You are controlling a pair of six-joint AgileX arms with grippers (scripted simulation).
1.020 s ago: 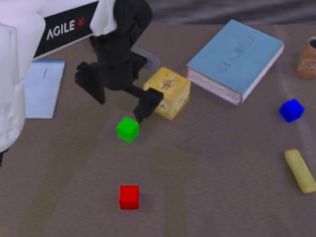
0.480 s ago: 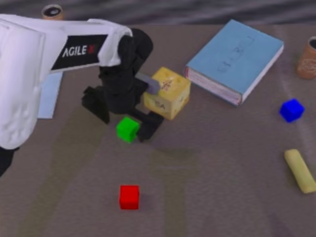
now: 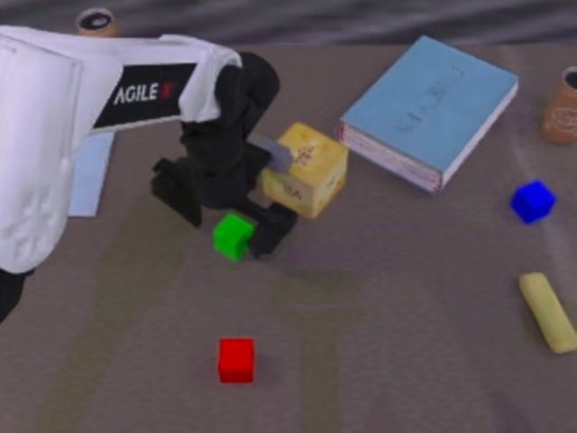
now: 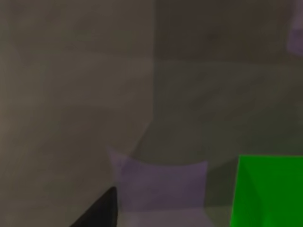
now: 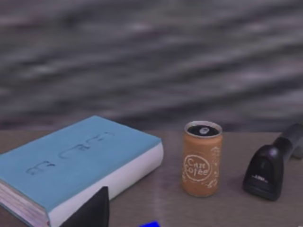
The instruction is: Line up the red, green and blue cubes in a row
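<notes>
Top view shows the green cube (image 3: pixel 233 235), small, glossy and bright, sitting on the table (image 3: pixel 406 343) left of centre, with the left gripper (image 3: pixel 242 231) lowered around it: one dark finger (image 3: pixel 273 229) stands just beside its right face and the rest of the gripper body covers its upper left edge, so the fingers are spread about the cube and I cannot tell whether they press it. The left wrist view catches the same cube (image 4: pixel 267 191) as a flat bright green block at close range. The red cube (image 3: pixel 236 360) lies nearer the front edge, almost straight below the green one and well apart from it. The blue cube (image 3: pixel 532 201) sits far to the right, near a yellow bar (image 3: pixel 547 312). A larger yellow box (image 3: pixel 305 170) stands just behind the gripper, a blue book (image 3: pixel 429 108) beyond it. The right arm is out of the top view; its wrist camera looks at the book and a coffee can (image 5: pixel 201 158).
</notes>
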